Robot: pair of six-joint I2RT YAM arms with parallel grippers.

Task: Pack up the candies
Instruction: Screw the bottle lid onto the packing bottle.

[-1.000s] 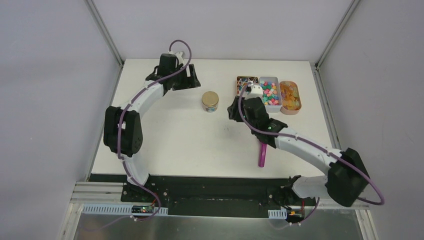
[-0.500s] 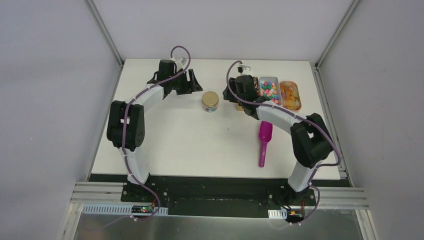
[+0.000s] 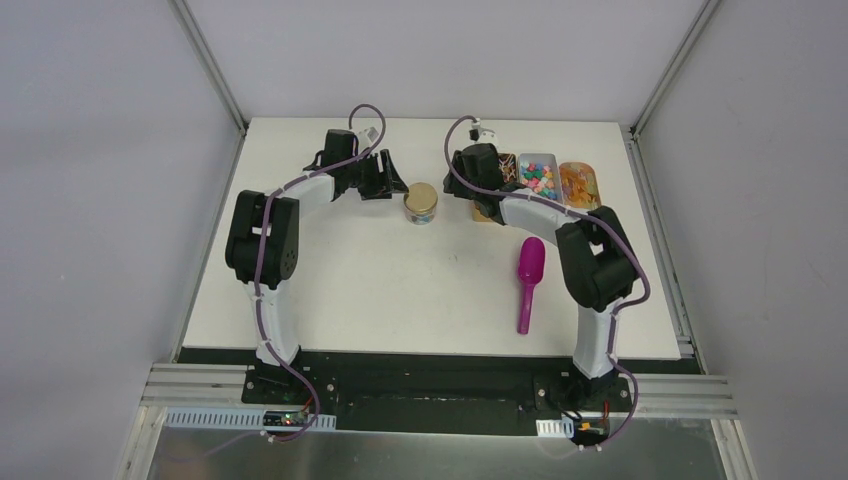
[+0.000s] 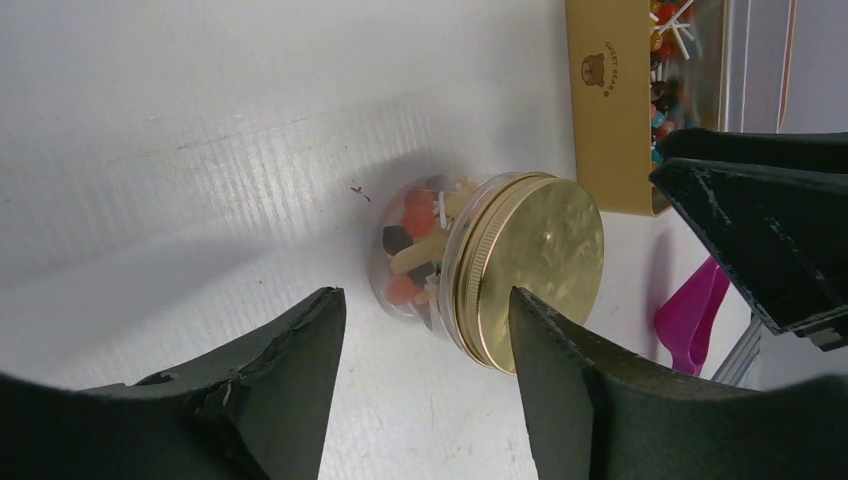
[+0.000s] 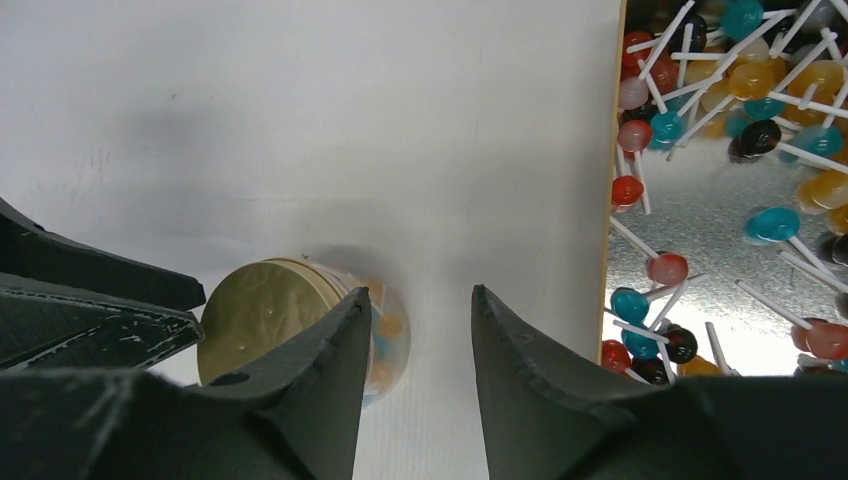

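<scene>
Left gripper (image 4: 425, 300) and right gripper (image 5: 420, 297), both open and empty, flank the lidded jar (image 3: 422, 203) at ten and two o'clock; the candies (image 3: 538, 180), tiny, light and loose, seem best taken by scoop (image 3: 528, 280).

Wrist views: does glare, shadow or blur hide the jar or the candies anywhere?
Left wrist: the gold lid shows a soft sheen, the jar casts a broad grey shadow on the table, contents readable. Right wrist: the tray floor glares bright between the candies; the jaws are dark and featureless. Top external: even light, sharp, faint shadows.
</scene>
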